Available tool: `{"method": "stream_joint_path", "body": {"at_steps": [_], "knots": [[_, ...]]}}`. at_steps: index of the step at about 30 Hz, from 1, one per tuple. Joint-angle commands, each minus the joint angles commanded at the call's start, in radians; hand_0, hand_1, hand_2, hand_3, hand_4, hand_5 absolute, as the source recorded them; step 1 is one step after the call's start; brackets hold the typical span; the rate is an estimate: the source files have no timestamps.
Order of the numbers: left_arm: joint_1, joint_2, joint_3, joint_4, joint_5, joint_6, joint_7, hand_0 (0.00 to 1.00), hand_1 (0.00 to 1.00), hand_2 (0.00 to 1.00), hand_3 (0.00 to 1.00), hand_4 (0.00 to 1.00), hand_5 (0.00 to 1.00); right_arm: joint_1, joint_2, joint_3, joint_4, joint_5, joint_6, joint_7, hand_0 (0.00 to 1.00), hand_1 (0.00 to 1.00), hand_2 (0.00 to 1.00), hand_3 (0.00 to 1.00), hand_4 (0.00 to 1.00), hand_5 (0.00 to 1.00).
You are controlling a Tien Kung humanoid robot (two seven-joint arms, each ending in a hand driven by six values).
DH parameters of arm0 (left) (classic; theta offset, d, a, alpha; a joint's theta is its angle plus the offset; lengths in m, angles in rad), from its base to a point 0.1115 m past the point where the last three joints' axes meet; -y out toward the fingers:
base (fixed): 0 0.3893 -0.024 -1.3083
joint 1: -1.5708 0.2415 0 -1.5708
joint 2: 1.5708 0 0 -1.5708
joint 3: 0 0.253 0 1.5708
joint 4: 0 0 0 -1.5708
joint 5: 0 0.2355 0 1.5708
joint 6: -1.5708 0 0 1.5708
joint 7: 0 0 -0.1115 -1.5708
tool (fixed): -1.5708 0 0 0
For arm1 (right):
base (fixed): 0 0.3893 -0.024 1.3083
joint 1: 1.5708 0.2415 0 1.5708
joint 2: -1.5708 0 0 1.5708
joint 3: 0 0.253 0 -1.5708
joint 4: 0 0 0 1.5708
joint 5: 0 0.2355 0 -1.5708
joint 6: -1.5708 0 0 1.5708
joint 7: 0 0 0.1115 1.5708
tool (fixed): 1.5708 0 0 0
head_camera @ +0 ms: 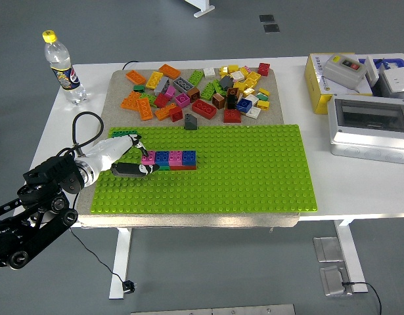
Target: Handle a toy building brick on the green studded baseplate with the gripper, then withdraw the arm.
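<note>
The white rectangular bench [359, 190] is seen from above, and most of its middle is covered by a beige mat [116, 88]. On the near half of the mat the green studded baseplate [241, 170] is laid flat. Beyond it, on the far half of the mat, a loose heap of multicoloured toy bricks [202, 88] is spread. At the bench's right end a grey plastic enclosure with a clear lid [369, 125] is set, with a yellow box [320, 82] behind it. The black left arm is brought in from the lower left, its white-and-black left hand [123, 156] lying over the baseplate's left edge. A short row of pink and blue building bricks [169, 157] is pressed onto the baseplate — the fingers [137, 168] are loosely extended, their tips just at the row's left end, nothing being grasped. A clear plastic bottle with a yellow cap [62, 65] stands at the far left corner.
</note>
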Motion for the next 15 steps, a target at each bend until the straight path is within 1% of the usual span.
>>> {"method": "stream_joint_path", "body": {"at_steps": [15], "knots": [[0.000, -0.007, 0.007, 0.005, -0.004, 0.000, 0.000, 0.998, 0.978, 0.983, 0.645, 0.818, 0.682, 0.002, 0.001, -0.001, 0.000, 0.001, 0.000, 0.001, 0.705, 0.694, 0.751, 0.715, 0.449, 0.834]]}}
